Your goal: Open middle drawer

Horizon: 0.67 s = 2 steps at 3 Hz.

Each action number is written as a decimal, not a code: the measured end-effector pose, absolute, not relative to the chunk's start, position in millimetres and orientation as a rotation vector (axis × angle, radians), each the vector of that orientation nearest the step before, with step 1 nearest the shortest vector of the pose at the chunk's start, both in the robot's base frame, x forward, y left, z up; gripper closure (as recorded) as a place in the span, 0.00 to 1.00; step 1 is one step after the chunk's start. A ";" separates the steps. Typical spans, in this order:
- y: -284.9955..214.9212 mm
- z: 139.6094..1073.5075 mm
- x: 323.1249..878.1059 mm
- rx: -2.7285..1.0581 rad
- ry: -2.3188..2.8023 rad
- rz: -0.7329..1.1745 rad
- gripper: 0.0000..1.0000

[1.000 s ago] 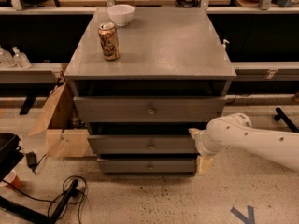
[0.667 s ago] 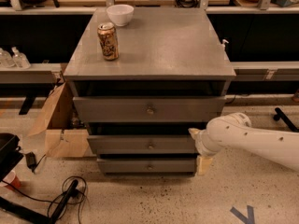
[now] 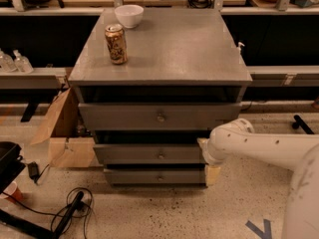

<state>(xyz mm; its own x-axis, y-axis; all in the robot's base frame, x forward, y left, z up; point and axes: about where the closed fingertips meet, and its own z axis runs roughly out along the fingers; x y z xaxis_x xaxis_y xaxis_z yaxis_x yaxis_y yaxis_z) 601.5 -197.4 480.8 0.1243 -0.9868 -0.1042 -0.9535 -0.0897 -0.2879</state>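
Observation:
The grey cabinet (image 3: pixel 159 54) has three wide drawers. The middle drawer (image 3: pixel 144 154) is the second one, with a flat grey front and a small round knob (image 3: pixel 160 155) at its centre. Its front stands slightly forward of the lowest drawer (image 3: pixel 149 176) and behind the top drawer (image 3: pixel 124 116). My white arm (image 3: pixel 264 148) reaches in from the right. My gripper (image 3: pixel 206 158) is at the right end of the middle drawer's front, well to the right of the knob.
A soda can (image 3: pixel 115 44) and a white bowl (image 3: pixel 129 15) stand on the cabinet top. An open cardboard box (image 3: pixel 62 133) sits on the floor at the left of the cabinet. Cables (image 3: pixel 70 208) lie on the floor at the lower left.

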 end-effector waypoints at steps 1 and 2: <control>-198.3 466.4 618.4 -2.125 1.921 -0.194 0.00; -199.6 451.3 642.4 -2.115 1.945 -0.240 0.00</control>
<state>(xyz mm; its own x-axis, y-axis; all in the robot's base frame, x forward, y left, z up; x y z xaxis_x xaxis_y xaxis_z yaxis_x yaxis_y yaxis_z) 642.4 -199.6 451.3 0.0916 -0.9944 -0.0524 -0.9518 -0.0720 -0.2980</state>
